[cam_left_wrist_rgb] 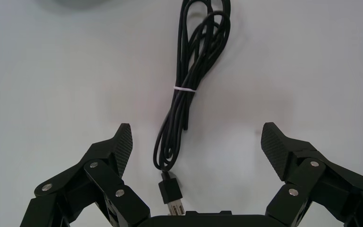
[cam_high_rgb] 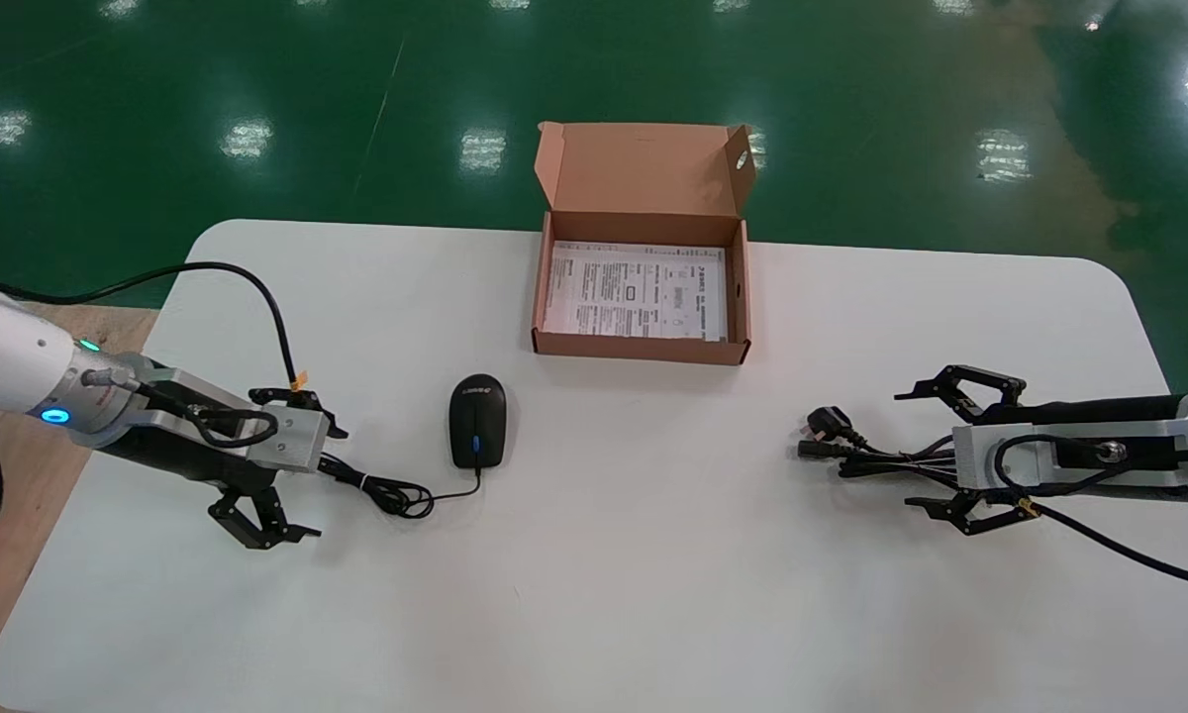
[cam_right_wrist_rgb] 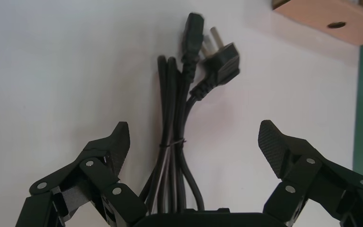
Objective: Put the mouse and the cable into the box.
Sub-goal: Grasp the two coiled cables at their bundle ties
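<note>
**Mouse [cam_high_rgb: 477,421], cable [cam_high_rgb: 856,453] outside box [cam_high_rgb: 642,348]**

Mouse on the surface [cam_high_rgb: 594,574], lengthwise toward the box, wired end away from it; left gripper [cam_high_rgb: 323,482] spread wide over its cord [cam_high_rgb: 388,491]. Cable lies crosswise, plugs [cam_high_rgb: 830,426] toward centre, under the spread-wide right gripper [cam_high_rgb: 904,451].

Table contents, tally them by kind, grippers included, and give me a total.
Black corded computer mouse: 1
Black bundled power cable: 1
Open brown cardboard box: 1
Printed white paper sheet inside the box: 1
Open robot grippers: 2, left gripper over the mouse's cord, right gripper over the power cable
Total: 6
</note>
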Controlling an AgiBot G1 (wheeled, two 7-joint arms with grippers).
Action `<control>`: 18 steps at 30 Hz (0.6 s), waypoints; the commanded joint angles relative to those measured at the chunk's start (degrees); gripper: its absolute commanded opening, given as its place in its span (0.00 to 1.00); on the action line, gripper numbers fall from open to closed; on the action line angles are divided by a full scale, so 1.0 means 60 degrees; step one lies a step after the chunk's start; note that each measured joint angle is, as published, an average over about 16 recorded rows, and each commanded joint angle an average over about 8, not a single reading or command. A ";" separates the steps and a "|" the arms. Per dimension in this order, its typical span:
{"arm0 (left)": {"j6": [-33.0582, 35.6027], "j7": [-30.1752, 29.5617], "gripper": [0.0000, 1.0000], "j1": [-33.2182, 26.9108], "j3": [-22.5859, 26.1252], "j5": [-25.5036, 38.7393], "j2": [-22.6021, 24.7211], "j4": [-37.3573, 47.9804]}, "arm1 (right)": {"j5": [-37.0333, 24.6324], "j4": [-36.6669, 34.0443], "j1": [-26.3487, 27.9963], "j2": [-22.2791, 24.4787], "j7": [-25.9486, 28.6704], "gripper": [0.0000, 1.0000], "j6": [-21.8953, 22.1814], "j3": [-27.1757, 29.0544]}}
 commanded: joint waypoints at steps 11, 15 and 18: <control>-0.0180 0.0304 0.00 -0.0080 0.0023 0.0046 0.0125 0.0417 | -0.0162 -0.0380 0.0105 -0.0183 -0.0210 0.00 0.0238 -0.0092; -0.0158 0.0280 0.00 -0.0063 0.0014 0.0032 0.0104 0.0357 | -0.0134 -0.0322 0.0085 -0.0159 -0.0197 0.00 0.0196 -0.0078; -0.0147 0.0265 0.00 -0.0054 0.0009 0.0022 0.0092 0.0324 | -0.0115 -0.0291 0.0074 -0.0145 -0.0189 0.00 0.0174 -0.0070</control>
